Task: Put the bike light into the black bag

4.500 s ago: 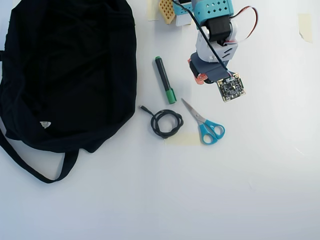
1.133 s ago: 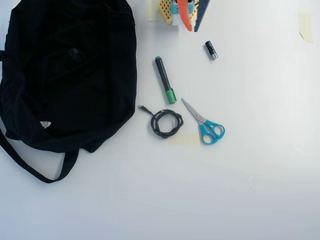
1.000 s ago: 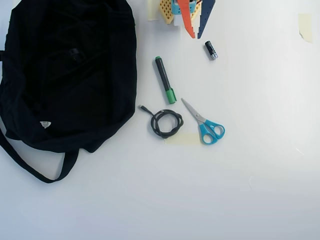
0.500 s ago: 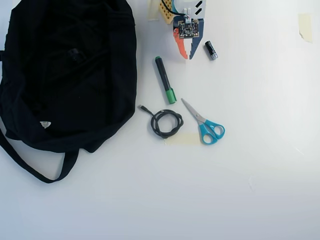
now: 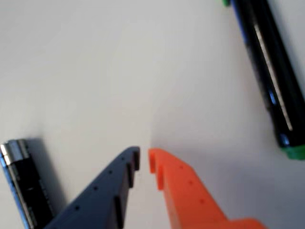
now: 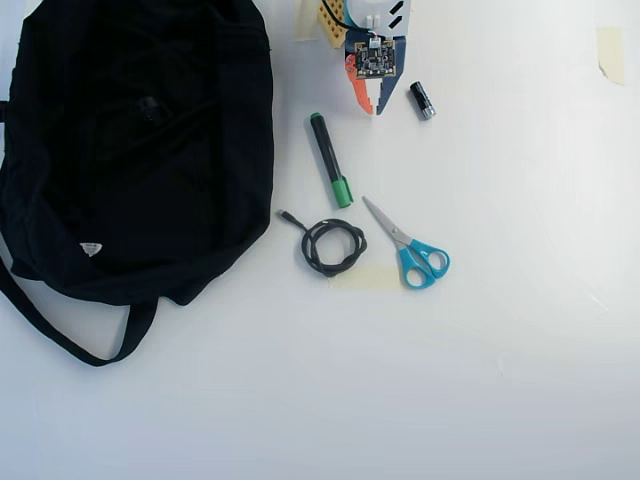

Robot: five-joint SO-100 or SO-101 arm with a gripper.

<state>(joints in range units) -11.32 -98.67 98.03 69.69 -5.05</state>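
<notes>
The black bag (image 6: 190, 190) lies at the left of the overhead view, with its white label (image 6: 91, 248) and its strap (image 6: 60, 340) trailing toward the front. A small black ring-like shape (image 6: 148, 107) rests on the bag's upper fabric; it looks like the bike light, though it is hard to make out against the black. My gripper (image 6: 370, 105) is at the top middle, right of the bag. In the wrist view its blue and orange fingers (image 5: 144, 160) are nearly together over bare white table, holding nothing.
A black marker with green ends (image 6: 330, 160) (image 5: 271, 71) lies beside the gripper. A small black cylinder with a silver end (image 6: 422, 100) (image 5: 24, 186) lies on its other side. A coiled black cable (image 6: 333, 245) and blue-handled scissors (image 6: 415, 255) lie mid-table.
</notes>
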